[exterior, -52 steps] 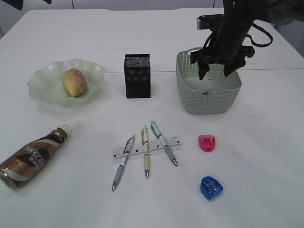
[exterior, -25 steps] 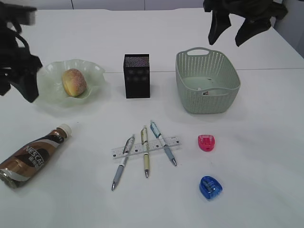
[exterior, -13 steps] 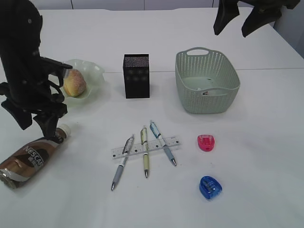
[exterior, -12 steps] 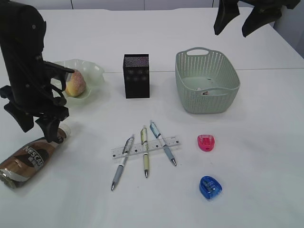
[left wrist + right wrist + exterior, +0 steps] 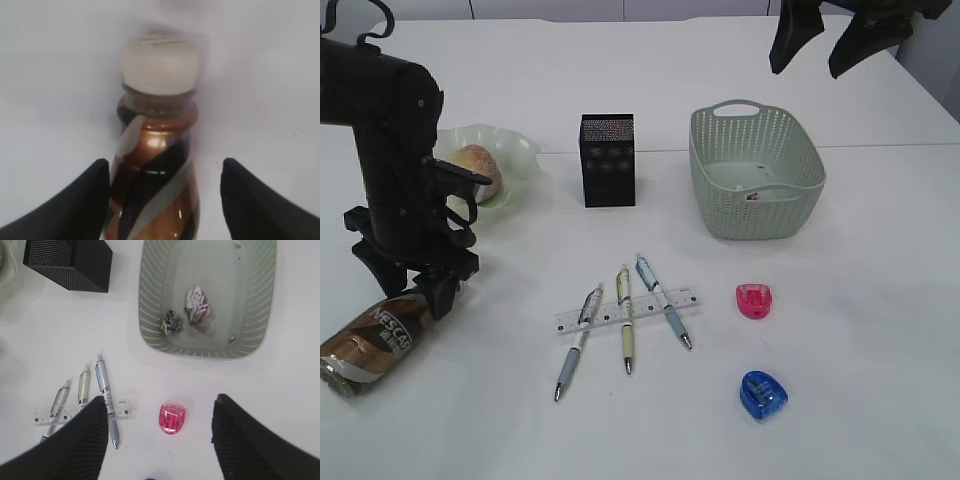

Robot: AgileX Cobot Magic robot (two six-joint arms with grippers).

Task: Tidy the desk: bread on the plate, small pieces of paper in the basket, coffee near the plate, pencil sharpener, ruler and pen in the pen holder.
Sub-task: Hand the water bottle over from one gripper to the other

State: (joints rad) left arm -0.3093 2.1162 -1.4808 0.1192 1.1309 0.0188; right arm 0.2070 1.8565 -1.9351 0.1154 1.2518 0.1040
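The coffee (image 5: 370, 342) lies on its side at the desk's (image 5: 840, 300) front left, cream cap (image 5: 160, 65) pointing away. My left gripper (image 5: 417, 292) hangs open over its neck; in the left wrist view the bottle (image 5: 155, 170) sits between the fingers (image 5: 82, 202), with a gap on the right side. The bread (image 5: 477, 165) rests on the plate (image 5: 520, 155), partly behind the left arm. My right gripper (image 5: 832, 40) is open and empty, high above the basket (image 5: 755, 190). Paper pieces (image 5: 197, 307) lie in the basket (image 5: 150, 300).
The pen holder (image 5: 608, 160) stands mid-desk. Three pens (image 5: 626, 325) lie across the ruler (image 5: 665, 300) in front of it. A pink sharpener (image 5: 756, 300) and a blue sharpener (image 5: 764, 394) lie at the front right.
The left arm came in from the back left and dropped down over the coffee bottle's neck. The right gripper rose out of the basket and now hangs still.
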